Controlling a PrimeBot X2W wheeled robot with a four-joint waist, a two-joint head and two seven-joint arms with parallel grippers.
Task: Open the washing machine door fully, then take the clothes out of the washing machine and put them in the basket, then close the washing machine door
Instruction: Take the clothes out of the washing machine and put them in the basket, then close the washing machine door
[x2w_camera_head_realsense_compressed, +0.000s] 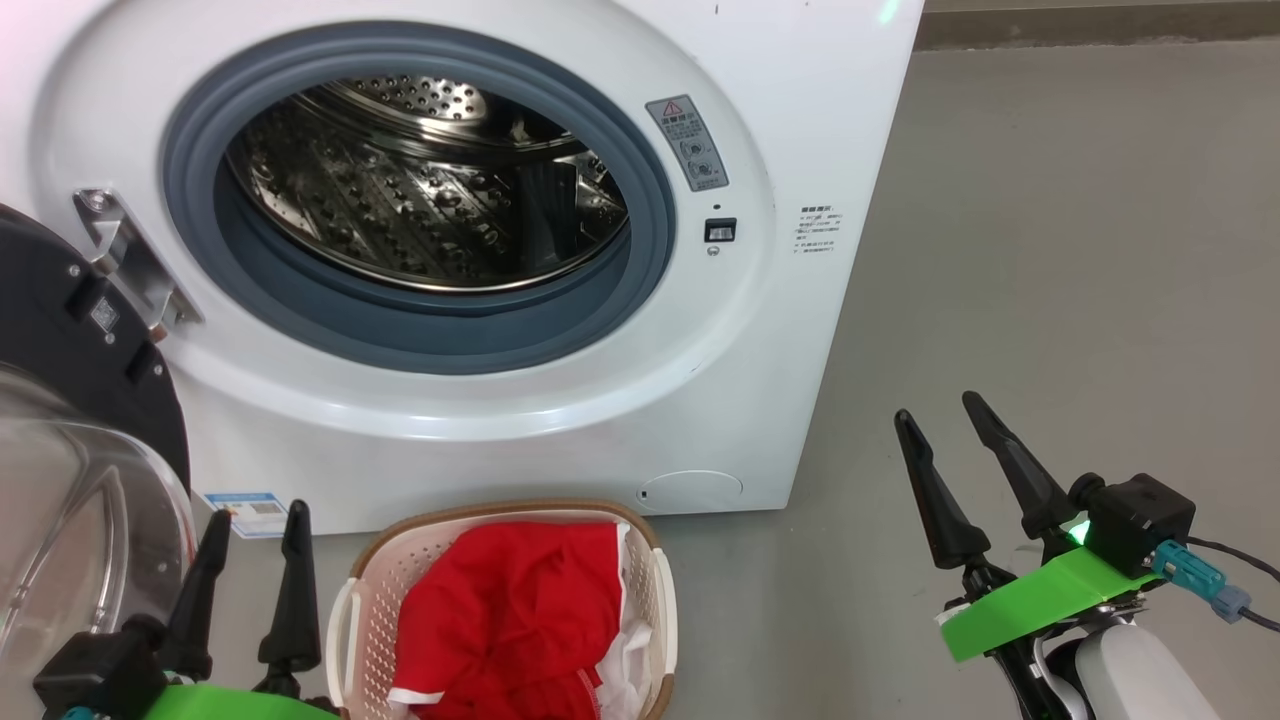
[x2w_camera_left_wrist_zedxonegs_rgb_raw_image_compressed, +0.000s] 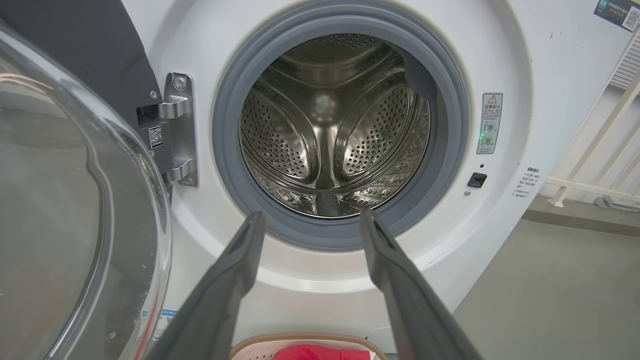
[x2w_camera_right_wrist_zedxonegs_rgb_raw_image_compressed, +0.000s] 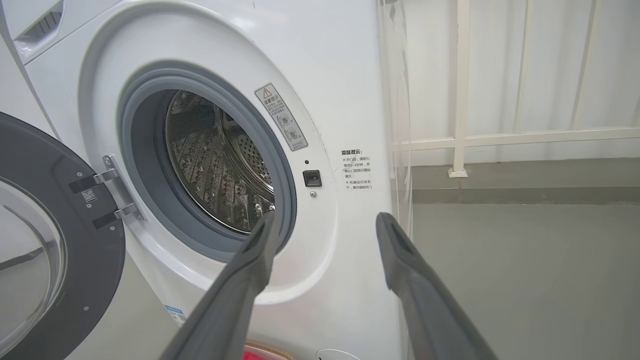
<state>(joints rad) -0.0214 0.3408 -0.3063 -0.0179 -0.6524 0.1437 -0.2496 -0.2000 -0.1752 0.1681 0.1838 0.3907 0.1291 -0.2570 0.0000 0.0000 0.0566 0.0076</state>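
The white washing machine stands in front of me, and nothing lies in its steel drum. Its black door with the clear bowl window hangs swung wide open at the left, also seen as the door and the door in the wrist views. The red clothes lie in the cream basket on the floor below the machine's opening. My left gripper is open, just left of the basket and right of the door glass. My right gripper is open over the bare floor, to the right of the machine.
Grey floor stretches to the right of the machine. A white railing and a pale wall stand behind the machine's right side. A blue label sits at the machine's lower left corner.
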